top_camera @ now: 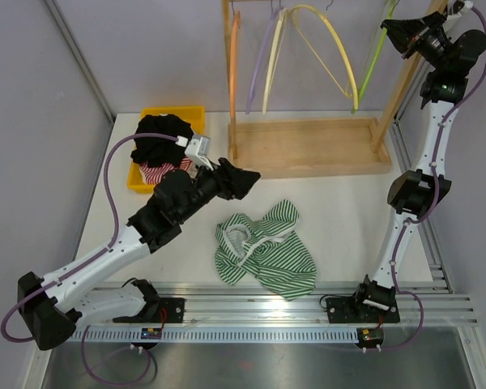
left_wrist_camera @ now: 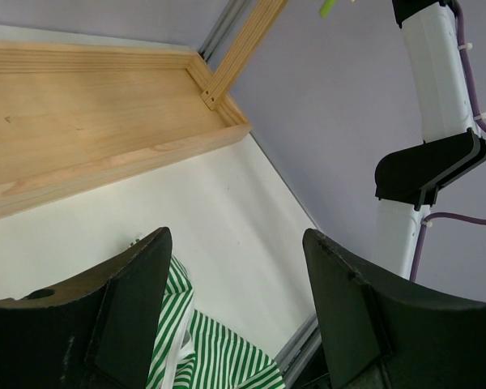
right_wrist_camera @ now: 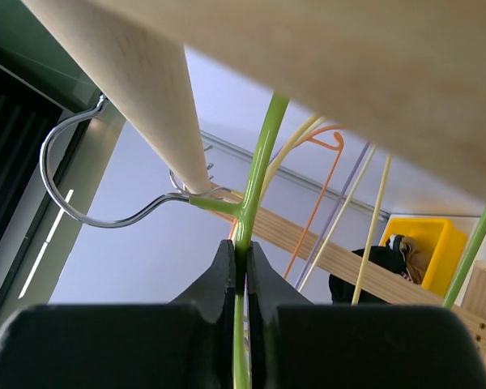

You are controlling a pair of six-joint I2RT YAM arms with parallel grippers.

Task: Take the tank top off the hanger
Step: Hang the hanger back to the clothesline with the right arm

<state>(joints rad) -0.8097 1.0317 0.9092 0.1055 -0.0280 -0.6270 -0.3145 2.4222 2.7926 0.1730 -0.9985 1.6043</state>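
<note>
The top (top_camera: 267, 251) lies crumpled on the table (top_camera: 348, 211), green and white stripes, in front of the two arm bases and a little right of the middle. It is on no hanger and nothing touches it.

The left gripper (top_camera: 247, 174) hangs just above and left of the top, its jaws spread wide with nothing between them. From its wrist view, the striped cloth (left_wrist_camera: 202, 348) shows below and between the two black fingers (left_wrist_camera: 138, 300), apart from them.

The green hanger (top_camera: 373, 57) hangs bare at the right end of the wooden rack (top_camera: 308, 146) at the back of the table. The right gripper (top_camera: 401, 32) is raised to the rack's top corner. Its wrist view shows the jaws pinched tight on the green hanger (right_wrist_camera: 255, 170) just under the neck. The metal hook (right_wrist_camera: 73, 162) loops around the wooden rail (right_wrist_camera: 138, 73) above.

More bare hangers hang further left along the rail, an orange hanger (top_camera: 233, 65) and a yellow hanger (top_camera: 332, 40) among them.

At the back left stands a yellow bin (top_camera: 174, 116) with black clothes (top_camera: 162, 142) heaped in it, and something red and white striped shows under them.
</note>
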